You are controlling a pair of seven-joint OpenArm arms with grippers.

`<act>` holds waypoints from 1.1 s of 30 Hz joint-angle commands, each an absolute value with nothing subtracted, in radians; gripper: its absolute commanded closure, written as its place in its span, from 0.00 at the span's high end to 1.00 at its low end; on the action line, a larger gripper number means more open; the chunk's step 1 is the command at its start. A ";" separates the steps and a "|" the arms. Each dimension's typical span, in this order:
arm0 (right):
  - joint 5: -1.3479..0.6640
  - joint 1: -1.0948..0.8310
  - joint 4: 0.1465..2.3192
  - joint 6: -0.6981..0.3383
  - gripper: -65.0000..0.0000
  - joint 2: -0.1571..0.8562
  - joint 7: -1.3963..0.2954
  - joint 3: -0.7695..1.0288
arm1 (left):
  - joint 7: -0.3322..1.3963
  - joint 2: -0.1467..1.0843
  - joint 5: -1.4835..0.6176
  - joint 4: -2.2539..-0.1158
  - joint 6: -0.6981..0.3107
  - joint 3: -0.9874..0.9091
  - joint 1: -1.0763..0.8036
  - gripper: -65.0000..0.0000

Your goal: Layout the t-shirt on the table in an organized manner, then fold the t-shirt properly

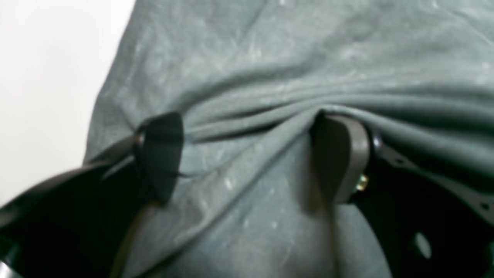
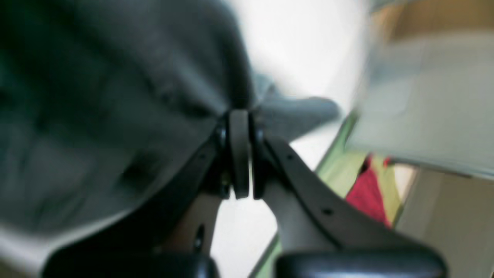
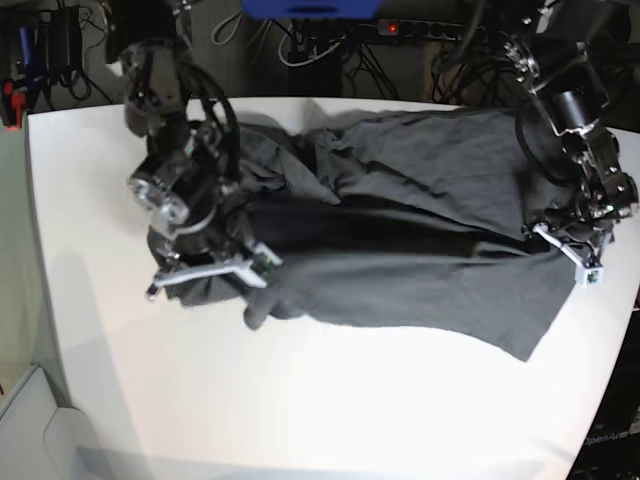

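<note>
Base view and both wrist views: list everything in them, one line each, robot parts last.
t-shirt: one, dark grey, spread rumpled across the table's middle and far side.
table: one, white, under the shirt.
cables and power strip: several, black, behind the table's far edge.
blue object: one, behind the table, cut off by the frame.
red and green items: blurred, beyond the table edge in the right wrist view.
left gripper: one, black, jaws apart, pressed on a shirt fold.
right gripper: one, black, shut on shirt cloth.

no readable text, no labels, brands, numbers or signs legible anywhere
</note>
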State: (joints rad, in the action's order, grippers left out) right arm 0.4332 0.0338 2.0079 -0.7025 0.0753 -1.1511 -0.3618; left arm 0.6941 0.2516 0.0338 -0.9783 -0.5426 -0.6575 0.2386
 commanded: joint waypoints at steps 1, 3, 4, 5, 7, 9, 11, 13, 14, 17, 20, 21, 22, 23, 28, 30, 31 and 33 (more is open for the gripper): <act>0.438 0.030 2.029 -0.698 0.00 0.074 -1.124 -0.398 | 0.845 0.229 0.064 -0.954 -0.552 -0.653 0.213 0.79; 0.438 -0.038 2.029 -0.698 0.00 0.101 -1.119 -0.469 | 0.845 0.229 0.064 -0.954 -0.552 -0.653 0.211 0.79; 0.438 -0.065 2.028 -0.698 0.00 0.119 -1.118 -0.522 | 0.845 0.229 0.064 -0.954 -0.552 -0.653 0.211 0.79; 0.438 -0.076 2.023 -0.698 0.00 0.133 -1.118 -0.568 | 0.845 0.229 0.064 -0.954 -0.552 -0.653 0.211 0.79; 0.438 -0.090 2.018 -0.698 0.01 0.176 -1.119 -0.661 | 0.845 0.229 0.064 -0.954 -0.552 -0.653 0.209 0.79; 0.438 -0.090 2.018 -0.698 0.07 0.213 -1.129 -0.725 | 0.845 0.229 0.064 -0.954 -0.552 -0.653 0.209 0.79; 0.438 -0.090 2.020 -0.698 0.17 0.243 -1.129 -0.751 | 0.845 0.229 0.064 -0.954 -0.552 -0.653 0.209 0.79; 0.438 -0.088 2.022 -0.698 0.28 0.259 -1.129 -0.751 | 0.845 0.229 0.064 -0.954 -0.552 -0.653 0.211 0.79; 0.438 -0.085 2.022 -0.698 0.33 0.265 -1.130 -0.751 | 0.845 0.229 0.064 -0.954 -0.552 -0.653 0.211 0.79; 0.438 -0.082 2.025 -0.698 0.47 0.295 -1.130 -0.731 | 0.845 0.229 0.064 -0.954 -0.552 -0.653 0.214 0.79; 0.438 -0.082 2.026 -0.698 0.56 0.300 -1.130 -0.664 | 0.845 0.229 0.062 -0.954 -0.552 -0.653 0.214 0.79; 0.438 -0.082 2.026 -0.698 0.57 0.300 -1.130 -0.634 | 0.845 0.229 0.062 -0.954 -0.553 -0.653 0.214 0.79; 0.438 -0.082 2.026 -0.698 0.58 0.300 -1.129 -0.593 | 0.845 0.228 0.062 -0.954 -0.553 -0.653 0.214 0.79; 0.438 -0.079 2.026 -0.698 0.58 0.298 -1.129 -0.556 | 0.845 0.228 0.062 -0.954 -0.553 -0.653 0.214 0.79; 0.438 -0.051 2.026 -0.698 0.58 0.300 -1.127 -0.441 | 0.845 0.228 0.062 -0.954 -0.553 -0.653 0.216 0.79; 0.438 -0.053 2.023 -0.698 0.58 0.300 -1.122 -0.423 | 0.845 0.228 0.062 -0.954 -0.553 -0.653 0.216 0.79; 0.438 -0.054 2.022 -0.698 0.58 0.300 -1.122 -0.420 | 0.845 0.228 0.062 -0.954 -0.553 -0.653 0.216 0.79; 0.438 -0.061 2.020 -0.698 0.58 0.300 -1.119 -0.426 | 0.845 0.228 0.062 -0.954 -0.553 -0.653 0.216 0.79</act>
State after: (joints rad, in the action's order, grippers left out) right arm 0.4320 -0.0681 2.0052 -0.7052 0.2970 -1.1244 -0.4286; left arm 0.6956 0.2493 0.0368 -0.9783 -0.5423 -0.6575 0.2413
